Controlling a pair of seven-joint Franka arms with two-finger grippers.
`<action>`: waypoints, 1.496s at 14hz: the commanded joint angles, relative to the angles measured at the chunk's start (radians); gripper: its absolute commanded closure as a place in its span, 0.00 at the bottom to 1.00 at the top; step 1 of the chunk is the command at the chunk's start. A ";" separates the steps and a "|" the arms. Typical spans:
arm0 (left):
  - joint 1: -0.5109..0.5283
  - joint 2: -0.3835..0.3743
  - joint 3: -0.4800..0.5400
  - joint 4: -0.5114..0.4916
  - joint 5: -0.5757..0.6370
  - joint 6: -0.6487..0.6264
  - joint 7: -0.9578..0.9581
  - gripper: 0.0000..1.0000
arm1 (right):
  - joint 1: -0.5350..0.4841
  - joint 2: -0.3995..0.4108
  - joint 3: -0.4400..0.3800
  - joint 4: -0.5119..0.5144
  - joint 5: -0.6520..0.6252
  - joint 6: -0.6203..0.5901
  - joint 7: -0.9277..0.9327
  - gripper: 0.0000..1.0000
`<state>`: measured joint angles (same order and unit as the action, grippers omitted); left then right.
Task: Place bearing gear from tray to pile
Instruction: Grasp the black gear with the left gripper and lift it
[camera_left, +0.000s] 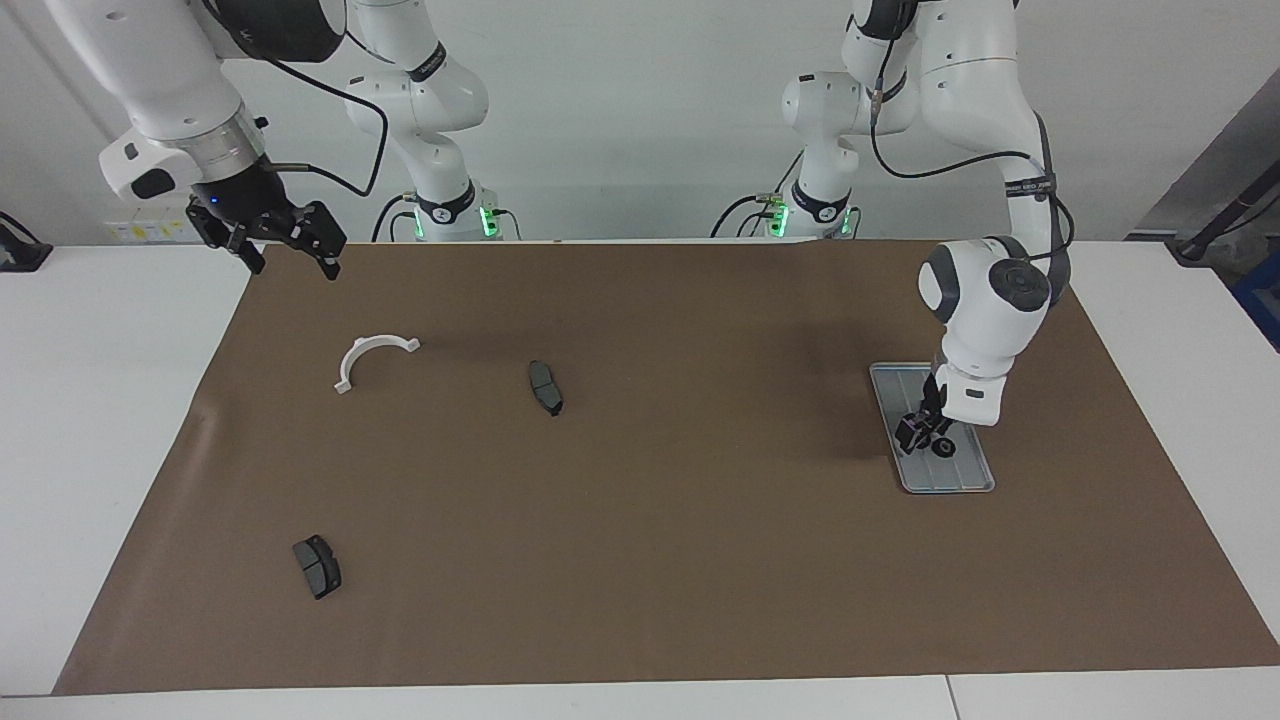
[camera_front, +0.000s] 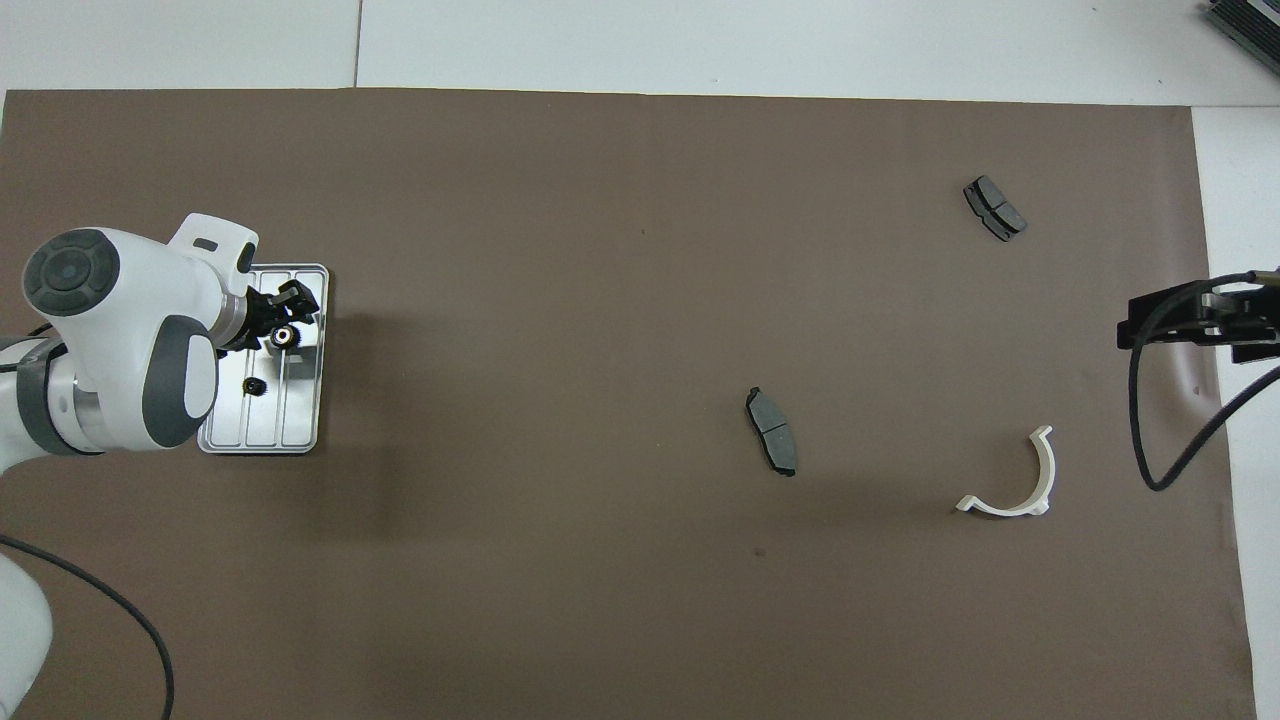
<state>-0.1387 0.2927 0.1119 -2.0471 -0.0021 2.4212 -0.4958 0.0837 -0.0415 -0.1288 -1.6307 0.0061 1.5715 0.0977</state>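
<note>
The silver grooved tray (camera_left: 955, 482) lies on the brown mat at the left arm's end; it also shows in the overhead view (camera_front: 297, 425). One small black gear (camera_left: 942, 447) lies on it, seen from above with a bright centre (camera_front: 283, 337). A second gear (camera_front: 255, 386) lies nearer to the robots on the tray and is hidden by the wrist in the facing view. My left gripper (camera_left: 925, 438) is low over the tray, right at the first gear (camera_front: 285, 318). My right gripper (camera_left: 290, 248) waits raised, open and empty. No pile of gears shows outside the tray.
A white arc-shaped bracket (camera_left: 372, 360) and a dark grey curved pad (camera_left: 545, 387) lie on the mat toward the right arm's end. A second pad (camera_left: 317, 566) lies farther from the robots. White table borders the brown mat (camera_left: 640, 560).
</note>
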 joint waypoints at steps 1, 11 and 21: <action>-0.004 -0.020 0.006 -0.045 0.014 0.027 -0.154 0.32 | -0.012 -0.015 0.006 -0.011 0.023 -0.001 0.013 0.00; -0.012 -0.032 0.005 -0.074 0.014 0.029 -0.343 0.45 | -0.010 -0.018 0.006 -0.011 0.023 -0.002 0.014 0.00; -0.016 -0.024 0.003 -0.033 0.014 0.001 -0.357 0.96 | -0.001 -0.012 0.006 -0.012 0.023 -0.004 0.013 0.00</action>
<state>-0.1397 0.2749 0.1102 -2.0808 -0.0020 2.4272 -0.8343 0.0857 -0.0437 -0.1261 -1.6314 0.0061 1.5715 0.0977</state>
